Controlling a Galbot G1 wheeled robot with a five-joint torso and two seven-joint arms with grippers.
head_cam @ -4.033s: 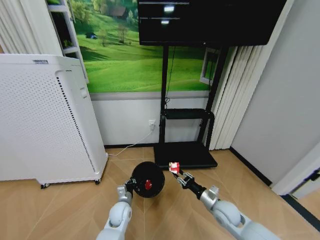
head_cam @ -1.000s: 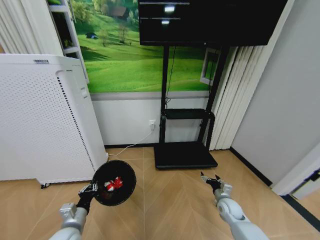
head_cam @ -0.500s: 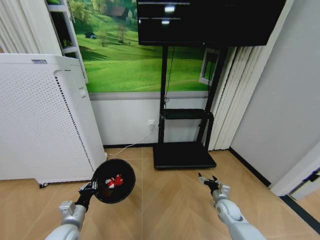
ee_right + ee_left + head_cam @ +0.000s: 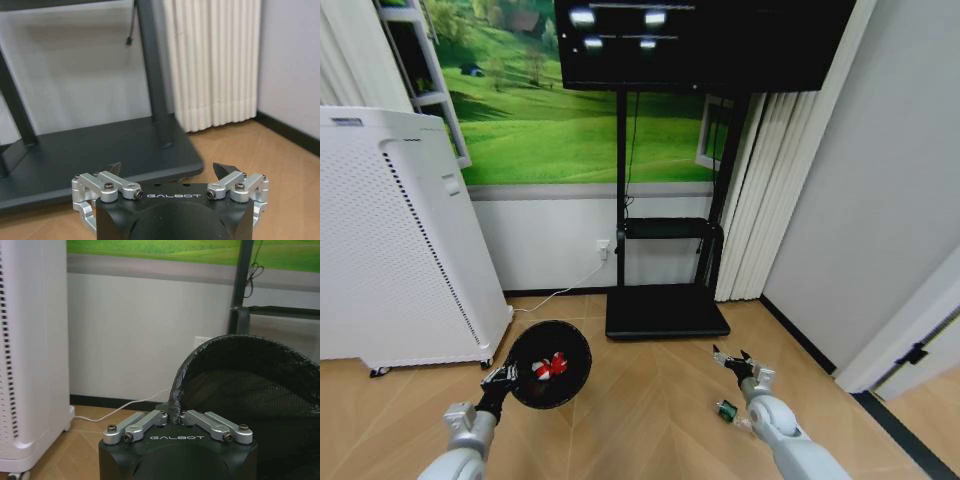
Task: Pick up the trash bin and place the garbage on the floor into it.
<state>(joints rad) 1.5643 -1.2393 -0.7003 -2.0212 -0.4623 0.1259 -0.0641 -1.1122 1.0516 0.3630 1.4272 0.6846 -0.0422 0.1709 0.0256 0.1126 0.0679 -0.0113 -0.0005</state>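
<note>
My left gripper [image 4: 500,379] is shut on the rim of the black trash bin [image 4: 570,385] and holds it tilted above the floor [image 4: 650,400], its mouth facing me. Red-and-white garbage [image 4: 551,366] lies inside it. In the left wrist view the fingers [image 4: 150,419] pinch the bin's rim [image 4: 176,390]. My right gripper [image 4: 732,360] hovers low at the right, open with nothing in it; its fingertips [image 4: 113,168] stand wide apart. A small bottle with a green label [image 4: 726,409] lies on the floor beside my right forearm.
A tall white perforated appliance [image 4: 390,240] stands at the left with a cable [image 4: 555,293] running to the wall socket. The black screen stand's flat base [image 4: 665,312] sits ahead near the wall. White curtains [image 4: 760,190] and a grey wall close the right side.
The camera has swung right, so the room has slid left and the bottle has come into view. The red-and-white wad my right gripper held 4 s ago now lies in the bin.
</note>
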